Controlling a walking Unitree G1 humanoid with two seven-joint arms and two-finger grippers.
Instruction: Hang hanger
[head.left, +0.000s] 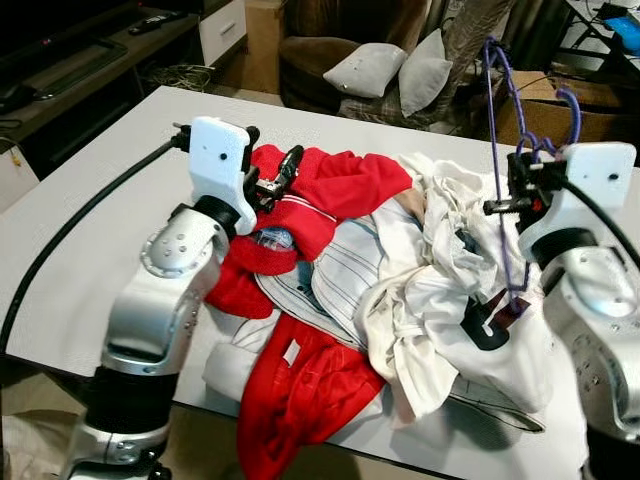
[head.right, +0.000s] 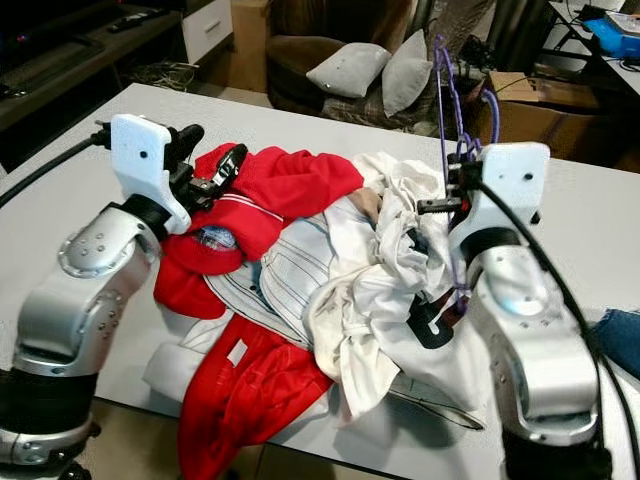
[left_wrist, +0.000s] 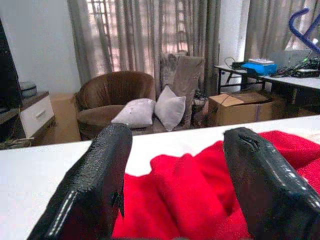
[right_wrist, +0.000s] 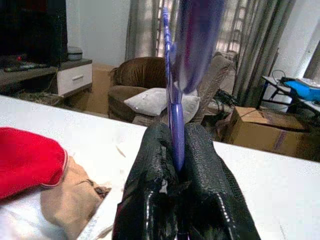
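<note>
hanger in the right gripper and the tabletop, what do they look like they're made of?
Hanger: thin purple rod, glossy with a highlight in the right wrist view; looks like plastic or plastic-coated wire, can't tell which. The right gripper is clamped on it. Tabletop: smooth matte white, flat with a thin edge; probably laminate or painted board.

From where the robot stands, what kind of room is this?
Probably a home living room: a brown armchair with grey cushions, curtains and a white table heaped with laundry.
</note>
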